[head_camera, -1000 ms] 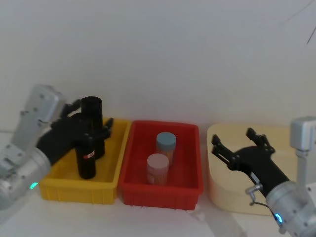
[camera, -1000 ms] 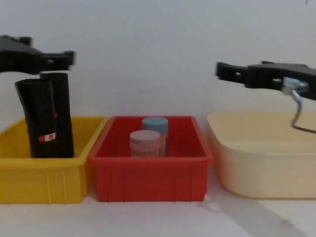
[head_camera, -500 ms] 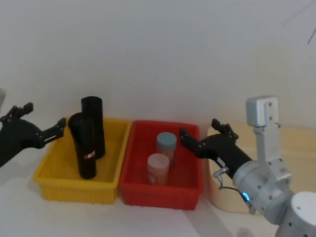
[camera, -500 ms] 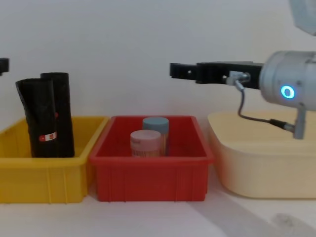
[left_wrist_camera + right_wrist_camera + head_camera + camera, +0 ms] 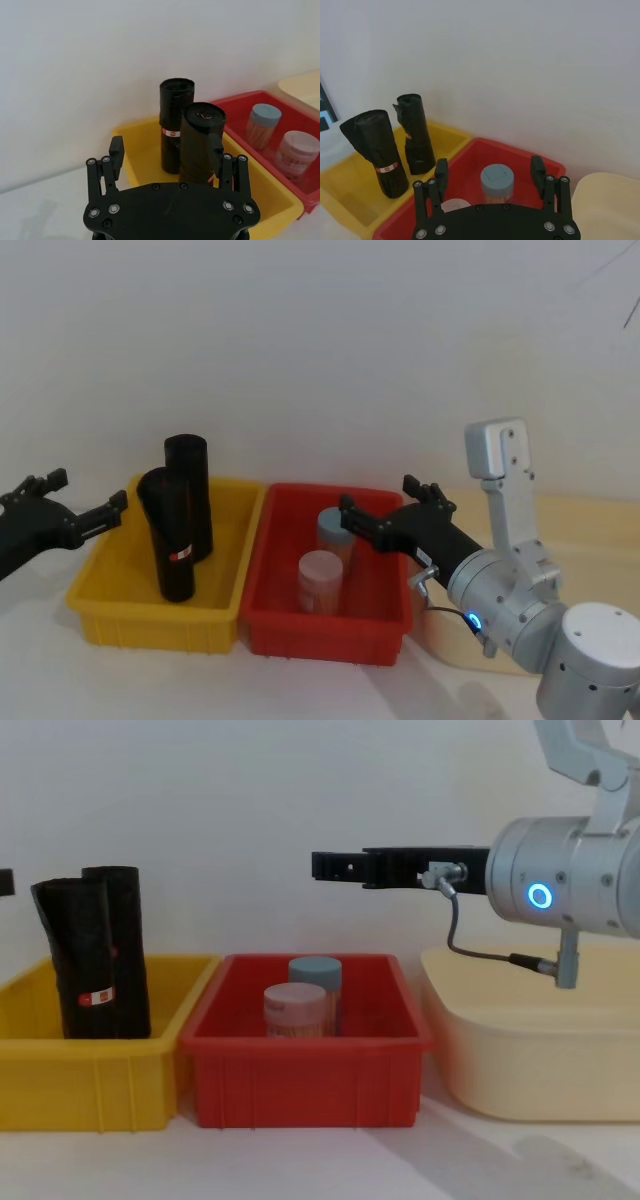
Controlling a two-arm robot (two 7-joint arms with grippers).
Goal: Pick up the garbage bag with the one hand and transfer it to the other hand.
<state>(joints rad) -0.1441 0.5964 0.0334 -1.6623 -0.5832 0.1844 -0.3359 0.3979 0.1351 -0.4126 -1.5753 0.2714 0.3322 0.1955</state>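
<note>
Two rolls upright in yellow bin: garbage bag partly hiding second roll. Left gripper, arm cut off, jaws spread. Right gripper above red bin, jaws spread.

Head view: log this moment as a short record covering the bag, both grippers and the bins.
garbage bag: standing in yellow bin, in front of second roll, not held
left gripper: open, empty, by the yellow bin's left side, clear of both rolls
right gripper: open, empty, above red bin
red bin contents: blue-lidded jar, pink-lidded jar
</note>
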